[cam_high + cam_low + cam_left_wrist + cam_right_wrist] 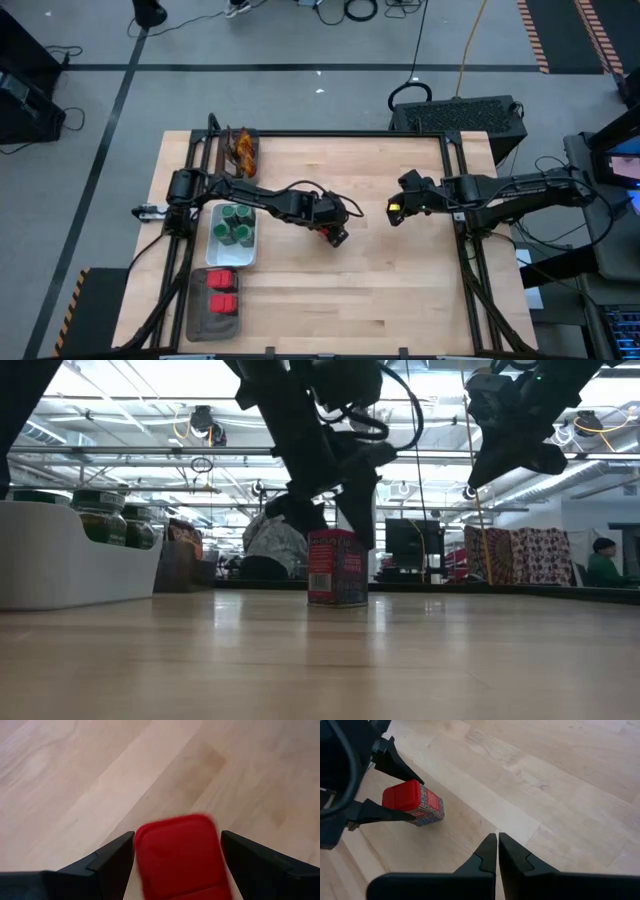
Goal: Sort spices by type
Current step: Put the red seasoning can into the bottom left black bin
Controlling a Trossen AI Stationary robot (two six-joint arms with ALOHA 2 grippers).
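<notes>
Red packet (413,802): we find it upright mid-table, between our left gripper's (337,236) spread fingers, not yet pinched.

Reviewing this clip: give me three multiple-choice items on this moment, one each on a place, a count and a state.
1. Where does the loose red packet stand?
A in a tray
B on bare table
C on a jar
2. How many red packets lie in the near tray?
A two
B four
C none
3. How do the right pincer's fingers stand?
A wide open
B shut on a sachet
C shut, empty

B: it stands upright on wood between the left pincer's open fingers.
A: the high view shows two.
C: the fingertips meet with nothing between.
</notes>
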